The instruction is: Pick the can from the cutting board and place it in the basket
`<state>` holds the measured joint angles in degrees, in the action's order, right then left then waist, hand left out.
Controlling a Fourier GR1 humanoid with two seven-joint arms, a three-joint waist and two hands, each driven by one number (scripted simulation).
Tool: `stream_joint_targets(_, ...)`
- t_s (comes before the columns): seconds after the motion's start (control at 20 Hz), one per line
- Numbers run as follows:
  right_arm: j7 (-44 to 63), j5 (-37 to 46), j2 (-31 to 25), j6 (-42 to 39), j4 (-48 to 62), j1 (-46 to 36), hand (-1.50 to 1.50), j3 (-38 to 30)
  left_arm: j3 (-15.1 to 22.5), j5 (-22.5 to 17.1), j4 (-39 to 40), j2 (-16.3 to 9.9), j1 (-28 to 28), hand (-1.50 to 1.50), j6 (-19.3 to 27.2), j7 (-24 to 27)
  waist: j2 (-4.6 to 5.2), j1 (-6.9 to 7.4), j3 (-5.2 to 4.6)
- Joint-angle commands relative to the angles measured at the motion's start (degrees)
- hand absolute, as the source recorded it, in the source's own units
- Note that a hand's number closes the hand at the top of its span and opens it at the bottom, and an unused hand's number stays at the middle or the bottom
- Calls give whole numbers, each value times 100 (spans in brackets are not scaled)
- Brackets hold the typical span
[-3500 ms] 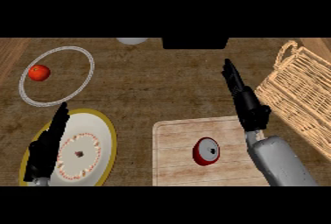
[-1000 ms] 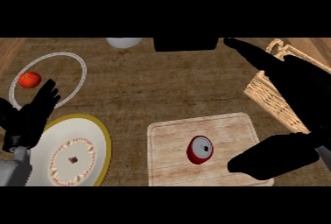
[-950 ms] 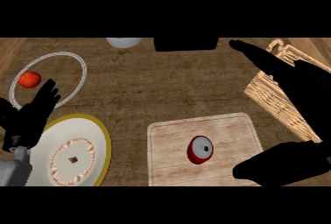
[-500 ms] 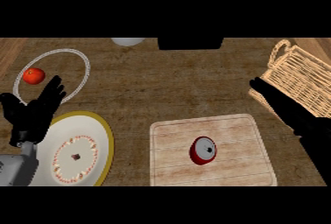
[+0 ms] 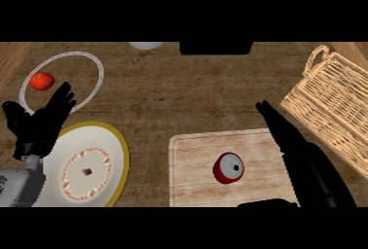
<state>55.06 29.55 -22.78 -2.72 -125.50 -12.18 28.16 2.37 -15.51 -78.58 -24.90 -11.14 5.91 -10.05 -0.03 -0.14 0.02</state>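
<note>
A single head view covers the scene. The camera sits above the surface [image 5: 187,92] at the robot's head position and looks steeply downward, facing away from the robot's body. The near edge of the scene lies along the lower border, where the forearms enter; the far side lies along the upper border. The view is not mirrored. Framing is close: the basket [image 5: 330,112] is cut off at the right border and the cutting board [image 5: 194,165] at the bottom. No second view exists for comparison.
</note>
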Motion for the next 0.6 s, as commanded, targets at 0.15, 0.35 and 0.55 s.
stream_joint_targets(0.15,-836,755,762,598,1385,298,-150,335,-78,237,-50,122,-208,0,44,-325,6,29,0)
stream_joint_targets(0.35,-909,416,732,31,1437,329,-150,-164,-315,263,132,209,-67,0,-303,5,3,12,-2)
stream_joint_targets(0.55,-1161,599,788,29,1823,590,-150,-11,-202,493,114,485,169,0,-183,214,4,6,-2)
